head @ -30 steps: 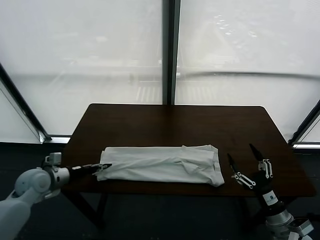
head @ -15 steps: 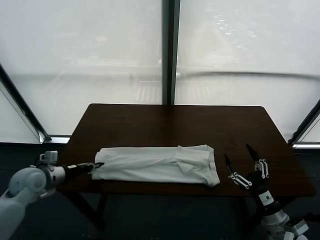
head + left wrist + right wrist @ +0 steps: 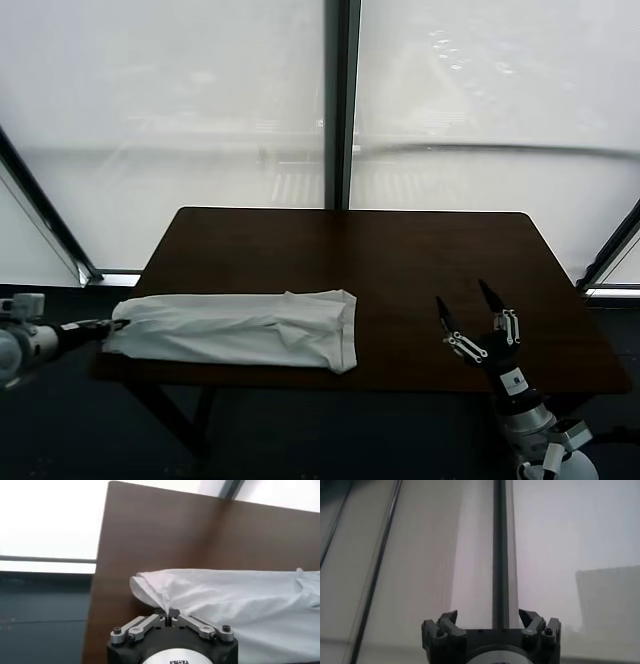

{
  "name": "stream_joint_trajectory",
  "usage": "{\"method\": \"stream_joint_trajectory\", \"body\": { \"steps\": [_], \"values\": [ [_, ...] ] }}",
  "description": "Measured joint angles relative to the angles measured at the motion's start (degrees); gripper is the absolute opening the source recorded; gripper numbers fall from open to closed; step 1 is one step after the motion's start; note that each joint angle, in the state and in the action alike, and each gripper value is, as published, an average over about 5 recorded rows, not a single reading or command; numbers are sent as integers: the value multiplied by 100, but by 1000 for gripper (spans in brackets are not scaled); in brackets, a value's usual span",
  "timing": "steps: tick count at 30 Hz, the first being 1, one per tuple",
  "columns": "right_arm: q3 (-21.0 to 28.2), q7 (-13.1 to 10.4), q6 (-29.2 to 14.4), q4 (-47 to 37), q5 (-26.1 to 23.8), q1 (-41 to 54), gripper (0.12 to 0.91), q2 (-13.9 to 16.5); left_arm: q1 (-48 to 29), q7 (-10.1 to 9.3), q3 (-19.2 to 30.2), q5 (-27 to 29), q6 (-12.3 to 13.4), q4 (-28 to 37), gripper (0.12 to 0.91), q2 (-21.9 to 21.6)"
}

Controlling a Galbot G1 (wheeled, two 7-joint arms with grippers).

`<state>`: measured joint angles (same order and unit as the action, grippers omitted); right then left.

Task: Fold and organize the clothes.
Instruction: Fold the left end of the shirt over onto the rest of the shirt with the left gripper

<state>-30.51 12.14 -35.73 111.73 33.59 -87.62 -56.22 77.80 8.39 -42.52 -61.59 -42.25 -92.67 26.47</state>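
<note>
The white T-shirt [image 3: 235, 328] lies folded into a long band along the near left part of the dark table [image 3: 400, 260], its left end reaching the table's left edge. My left gripper [image 3: 115, 325] is shut on that end of the clothes [image 3: 225, 605], with a pinch of white cloth between its closed tips [image 3: 167, 613]. My right gripper [image 3: 468, 312] stands open over the near right part of the table, fingers pointing up, well to the right of the shirt and holding nothing. In the right wrist view the right gripper [image 3: 489, 619] faces the window.
Large bright windows with a dark central mullion [image 3: 340, 100] rise behind the table. The table's near edge [image 3: 420, 382] runs just below the shirt. Dark floor lies beyond the table's left edge [image 3: 45, 620].
My left gripper has pulled the shirt's left end leftward, dragging the whole folded band to the table's left edge. The right gripper drifted slightly left and up, still open.
</note>
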Motion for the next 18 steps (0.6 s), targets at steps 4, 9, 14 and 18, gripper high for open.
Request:
{"method": "stream_joint_trajectory", "body": {
  "steps": [4, 9, 14, 18],
  "values": [
    [23, -6, -8, -19, 11, 44, 907, 0, 298, -72, -353, 110, 1, 4, 169, -62],
    [-15, -26, -13, 3, 32, 33, 907, 6, 571, -326, -686, -101, 3, -204, 169, 4],
    [-74, -51, 2, 74, 35, 0, 907, -8, 699, -568, -790, -340, 5, -877, 169, 255],
    [-125, -58, 17, 152, 29, -67, 907, -50, 582, -768, -585, -414, 6, -1679, 169, 512]
  ]
}}
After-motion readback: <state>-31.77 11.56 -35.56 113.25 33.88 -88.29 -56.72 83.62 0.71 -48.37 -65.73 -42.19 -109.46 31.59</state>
